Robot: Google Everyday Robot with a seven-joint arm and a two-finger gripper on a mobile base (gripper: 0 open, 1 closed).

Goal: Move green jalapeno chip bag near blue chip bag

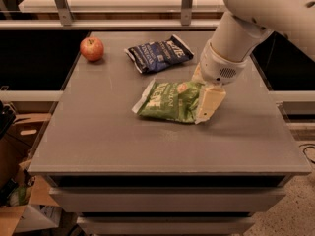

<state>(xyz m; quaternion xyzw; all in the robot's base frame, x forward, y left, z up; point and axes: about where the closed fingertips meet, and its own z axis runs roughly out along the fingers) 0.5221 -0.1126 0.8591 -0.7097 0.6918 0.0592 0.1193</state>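
Claw [207, 107] at right edge of green jalapeno chip bag [167, 101] | grip — cannot tell
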